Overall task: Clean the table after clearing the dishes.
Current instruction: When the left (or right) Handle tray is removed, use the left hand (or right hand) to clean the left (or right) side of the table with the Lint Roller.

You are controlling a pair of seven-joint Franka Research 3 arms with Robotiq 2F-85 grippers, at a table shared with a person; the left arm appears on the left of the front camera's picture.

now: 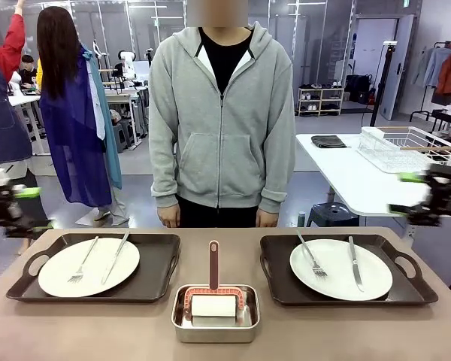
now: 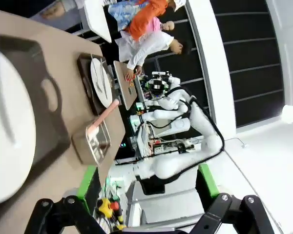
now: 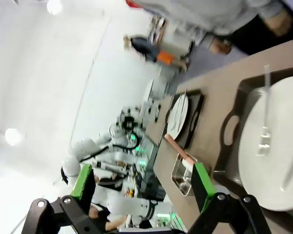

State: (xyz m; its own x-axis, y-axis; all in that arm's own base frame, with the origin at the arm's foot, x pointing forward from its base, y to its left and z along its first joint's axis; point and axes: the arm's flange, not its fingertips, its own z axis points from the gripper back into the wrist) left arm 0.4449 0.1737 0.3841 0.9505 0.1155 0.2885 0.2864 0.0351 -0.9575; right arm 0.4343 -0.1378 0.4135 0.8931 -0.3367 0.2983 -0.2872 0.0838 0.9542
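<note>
left claw (image 1: 31,208) agape | right claw (image 1: 404,194) agape | dishes (image 1: 89,266) on table (image 1: 323,331)

Surface (image 1: 436,331): matte taupe-brown top, rounded edge, runs the full width of the front view. Three things sit directly on it: left tray (image 1: 156,263), dark brown with cut-out handles; right tray (image 1: 274,272), same kind, well apart from the first; and a small steel pan (image 1: 215,333) in the gap between them, nearer the robot's edge, close to both inner corners. Both trays lie flat, square to the far edge, bare top showing in front of them.
</note>
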